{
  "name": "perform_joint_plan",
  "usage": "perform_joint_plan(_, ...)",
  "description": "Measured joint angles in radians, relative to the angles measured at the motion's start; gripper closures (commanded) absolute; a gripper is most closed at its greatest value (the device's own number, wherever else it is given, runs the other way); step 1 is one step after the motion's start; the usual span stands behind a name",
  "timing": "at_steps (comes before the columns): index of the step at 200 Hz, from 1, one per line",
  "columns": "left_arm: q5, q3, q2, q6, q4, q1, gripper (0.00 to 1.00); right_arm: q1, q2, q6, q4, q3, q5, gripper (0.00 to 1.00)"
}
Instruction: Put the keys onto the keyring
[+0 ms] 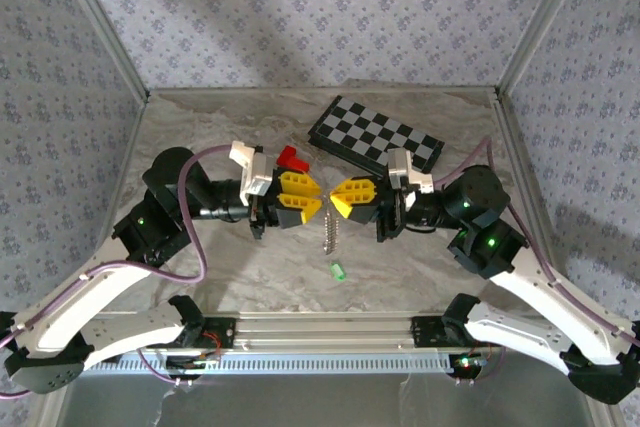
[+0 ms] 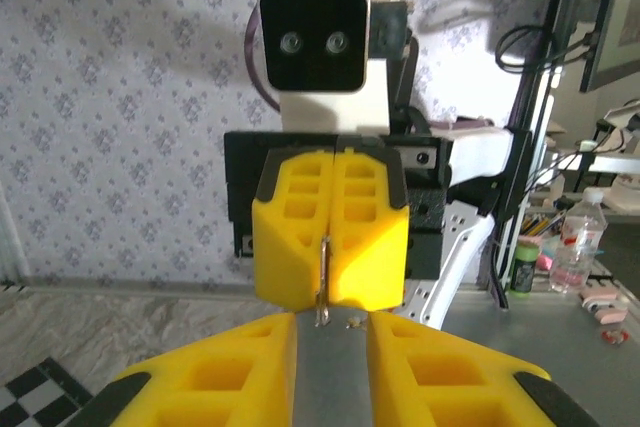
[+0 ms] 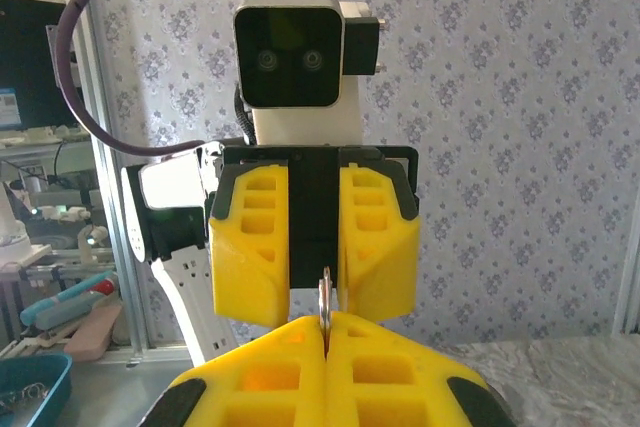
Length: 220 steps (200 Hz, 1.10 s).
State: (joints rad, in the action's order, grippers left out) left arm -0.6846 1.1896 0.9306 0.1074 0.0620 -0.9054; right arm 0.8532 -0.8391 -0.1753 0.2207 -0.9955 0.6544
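The keyring (image 1: 330,233) is a thin silvery chain that hangs between the two grippers above the table. My right gripper (image 1: 336,203) is shut on its upper end. In the right wrist view the metal edge of the keyring (image 3: 325,299) sticks up from the closed yellow fingertips (image 3: 300,342). My left gripper (image 1: 317,203) faces it tip to tip and stands open. In the left wrist view, a gap shows between the left gripper's fingers (image 2: 240,357), and the keyring (image 2: 323,282) sits just beyond them. The green key (image 1: 338,270) lies on the table below the grippers.
A red block (image 1: 292,157) sits behind the left gripper. A black-and-grey chessboard (image 1: 375,135) lies at the back right. The marble table (image 1: 200,117) is walled in by patterned panels on three sides.
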Motion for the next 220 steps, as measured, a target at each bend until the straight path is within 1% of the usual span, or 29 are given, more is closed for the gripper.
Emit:
perform_joint_plan(61, -0.018, 0.0, 0.016, 0.035, -0.068, -0.012, 0.75, 0.0, -0.006, -0.023, 0.04, 0.003, 0.021, 1.0)
perform_joint_plan(93, -0.023, 0.0, 0.032, 0.044, -0.079, -0.016, 0.77, 0.0, -0.012, -0.031, 0.058, 0.005, 0.025, 1.0)
perform_joint_plan(111, -0.026, 0.0, 0.034, 0.045, -0.088, -0.017, 0.8, 0.0, -0.013, -0.037, 0.069, 0.011, 0.027, 1.0)
perform_joint_plan(128, -0.026, 0.0, 0.034, 0.044, -0.09, -0.018, 0.85, 0.0, -0.013, -0.04, 0.076, 0.014, 0.032, 1.0)
perform_joint_plan(160, -0.026, 0.0, 0.037, 0.055, -0.098, -0.018, 1.0, 0.0, -0.013, -0.044, 0.084, 0.015, 0.042, 1.0)
perform_joint_plan(184, -0.027, 0.0, 0.038, 0.059, -0.105, -0.018, 1.0, 0.0, -0.013, -0.046, 0.089, 0.015, 0.042, 1.0)
perform_joint_plan(202, -0.026, 0.0, 0.038, 0.055, -0.103, -0.018, 1.0, 0.0, -0.011, -0.042, 0.082, 0.015, 0.036, 0.85)
perform_joint_plan(212, -0.024, 0.001, 0.038, 0.044, -0.088, -0.018, 1.0, 0.0, -0.008, -0.034, 0.061, 0.014, 0.026, 0.75)
perform_joint_plan(220, -0.023, 0.005, 0.038, 0.031, -0.066, -0.018, 1.0, 0.001, -0.002, -0.01, 0.032, 0.011, 0.006, 0.7)
